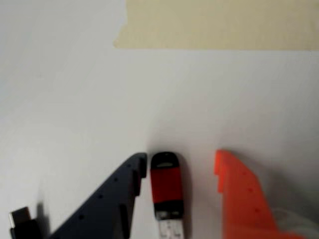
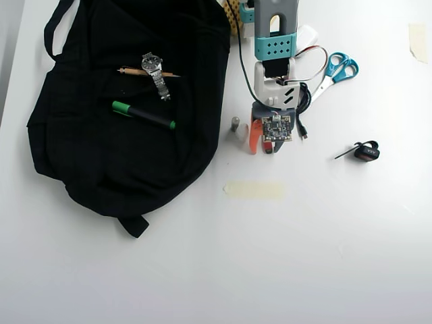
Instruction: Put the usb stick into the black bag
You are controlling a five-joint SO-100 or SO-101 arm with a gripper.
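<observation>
In the wrist view the usb stick [image 1: 167,186] lies flat on the white table, red in the middle with a black far end and a silver metal near end. My gripper [image 1: 182,159] is open and low over the table. Its dark blue finger [image 1: 107,199] is close against the stick's left side and its orange finger [image 1: 239,194] stands apart on the right. In the overhead view my gripper [image 2: 263,147] is just right of the black bag [image 2: 101,148], and the stick is hidden beneath it.
A watch [image 2: 155,73], a pencil [image 2: 135,71] and a green-capped marker [image 2: 143,115] lie on the bag. A small bottle lies beside the orange finger. Scissors [image 2: 336,71], a black clip [image 2: 366,152] and a tape strip [image 2: 254,190] lie nearby.
</observation>
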